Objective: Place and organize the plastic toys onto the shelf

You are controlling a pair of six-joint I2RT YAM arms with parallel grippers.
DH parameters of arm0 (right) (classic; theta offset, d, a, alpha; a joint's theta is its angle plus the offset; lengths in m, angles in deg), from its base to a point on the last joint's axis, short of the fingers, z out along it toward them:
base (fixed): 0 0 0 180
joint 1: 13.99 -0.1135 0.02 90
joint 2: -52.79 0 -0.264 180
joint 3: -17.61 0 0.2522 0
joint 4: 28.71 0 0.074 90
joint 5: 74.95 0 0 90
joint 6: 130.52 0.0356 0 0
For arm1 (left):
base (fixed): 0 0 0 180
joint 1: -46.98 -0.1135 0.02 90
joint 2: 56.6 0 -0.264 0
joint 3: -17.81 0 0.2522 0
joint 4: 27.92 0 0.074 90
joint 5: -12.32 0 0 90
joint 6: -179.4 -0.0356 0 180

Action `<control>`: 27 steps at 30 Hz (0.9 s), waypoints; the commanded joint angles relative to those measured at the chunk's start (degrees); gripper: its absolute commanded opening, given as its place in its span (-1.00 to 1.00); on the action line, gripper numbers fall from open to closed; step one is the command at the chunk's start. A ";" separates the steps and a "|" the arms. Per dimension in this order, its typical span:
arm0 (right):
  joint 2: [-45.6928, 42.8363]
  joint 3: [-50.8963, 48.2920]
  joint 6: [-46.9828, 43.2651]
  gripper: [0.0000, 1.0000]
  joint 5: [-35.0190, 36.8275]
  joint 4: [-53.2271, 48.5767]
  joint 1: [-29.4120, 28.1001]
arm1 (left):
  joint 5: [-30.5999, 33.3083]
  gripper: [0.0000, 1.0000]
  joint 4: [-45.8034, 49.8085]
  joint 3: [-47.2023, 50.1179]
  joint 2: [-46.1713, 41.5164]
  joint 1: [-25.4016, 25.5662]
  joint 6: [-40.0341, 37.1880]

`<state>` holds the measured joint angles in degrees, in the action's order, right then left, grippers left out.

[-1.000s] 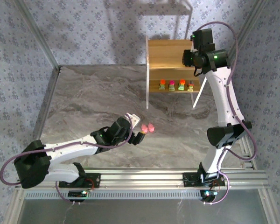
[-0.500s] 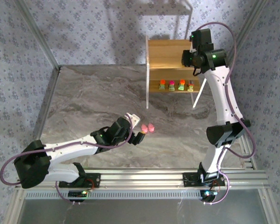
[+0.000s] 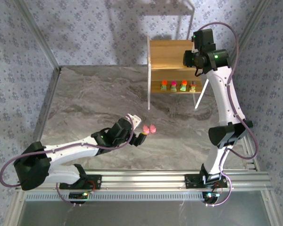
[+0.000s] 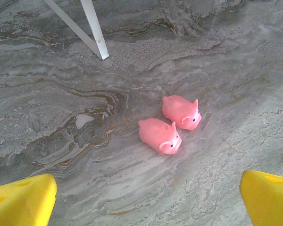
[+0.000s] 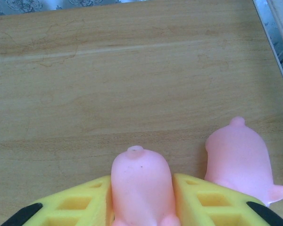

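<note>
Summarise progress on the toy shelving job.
Done: four blocks stand in a row on the lower board of the shelf; one pig sits on the top board. In hand: the right pincer holds a second pig over that board, beside the first. Left: two pigs lie on the table before the open left pincer.
</note>
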<state>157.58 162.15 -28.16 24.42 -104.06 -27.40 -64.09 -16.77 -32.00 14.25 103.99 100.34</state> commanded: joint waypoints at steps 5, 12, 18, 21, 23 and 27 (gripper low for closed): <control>1.53 2.40 -1.11 -0.21 -0.31 -1.93 0.42 | 1.17 0.99 0.50 0.37 -1.10 0.08 -0.61; 1.82 3.07 -1.21 -0.17 -0.32 -2.29 0.40 | 1.18 0.99 0.59 0.37 -1.06 0.11 -0.66; 1.43 3.43 -1.20 -0.15 -0.41 -2.36 0.36 | 1.18 0.99 0.59 0.37 -1.07 0.09 -0.67; 0.88 3.38 -1.20 -0.13 -0.05 -2.57 0.31 | 1.08 0.99 0.59 0.37 -1.06 0.08 -0.66; 0.39 3.26 -1.30 -0.09 0.25 -2.50 0.17 | 1.09 0.99 0.50 0.32 -1.04 0.06 -0.66; -0.67 2.04 -1.37 0.10 1.17 -2.14 0.15 | 0.96 0.99 0.50 0.27 -1.00 0.11 -0.66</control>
<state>159.07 163.68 -28.48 24.61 -105.13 -27.35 -63.90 -16.75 -32.00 14.25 103.99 100.34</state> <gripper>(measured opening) 0.533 0.996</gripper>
